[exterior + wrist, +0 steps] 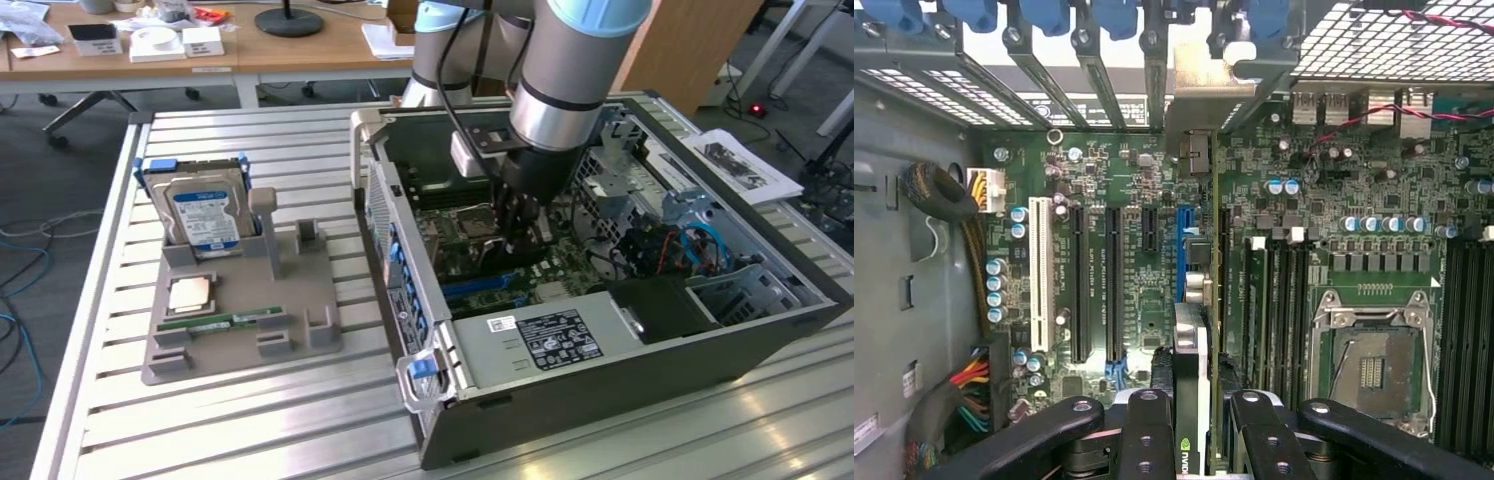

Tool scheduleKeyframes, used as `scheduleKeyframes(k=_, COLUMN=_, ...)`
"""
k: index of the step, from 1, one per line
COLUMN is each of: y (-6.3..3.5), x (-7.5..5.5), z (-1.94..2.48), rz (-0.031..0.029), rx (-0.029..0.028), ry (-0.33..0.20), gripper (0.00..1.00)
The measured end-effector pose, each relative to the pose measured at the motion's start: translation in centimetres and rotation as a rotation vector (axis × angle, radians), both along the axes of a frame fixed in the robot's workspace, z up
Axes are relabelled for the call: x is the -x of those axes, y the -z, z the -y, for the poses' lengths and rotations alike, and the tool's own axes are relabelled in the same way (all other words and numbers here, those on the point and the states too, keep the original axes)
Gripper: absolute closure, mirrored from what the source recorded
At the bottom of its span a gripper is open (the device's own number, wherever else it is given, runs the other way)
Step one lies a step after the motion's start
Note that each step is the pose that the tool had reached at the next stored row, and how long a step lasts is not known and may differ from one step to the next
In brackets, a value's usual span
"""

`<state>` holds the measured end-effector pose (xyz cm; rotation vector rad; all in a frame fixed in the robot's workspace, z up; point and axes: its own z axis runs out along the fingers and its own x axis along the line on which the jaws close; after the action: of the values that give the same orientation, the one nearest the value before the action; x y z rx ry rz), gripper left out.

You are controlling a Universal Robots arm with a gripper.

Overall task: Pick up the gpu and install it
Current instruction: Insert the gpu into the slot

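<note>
Black multi-link claw (pixel 1194 415): closed narrow on the thin, flat, dark gpu (pixel 1192 340). Holds it edge-on inside the open grey computer case (pixel 601 350), over the green motherboard (pixel 1124 290), beside the blue slot (pixel 1181 250); seating cannot be told. Judged light, stiff, fragile: hold by long board edges, clear of components and contacts.

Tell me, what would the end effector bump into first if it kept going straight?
Probably the green motherboard, around its blue slot; the thin dark card the end effector grips would touch first. Depth is unclear.
</note>
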<state>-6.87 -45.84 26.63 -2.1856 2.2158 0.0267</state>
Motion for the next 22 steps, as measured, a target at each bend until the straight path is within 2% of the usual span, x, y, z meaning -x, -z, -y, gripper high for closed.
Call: scheduleKeyframes(k=22, y=0.15, x=0.93, z=0.13, rz=0.0, rx=0.0001, ry=0.0, gripper=0.73)
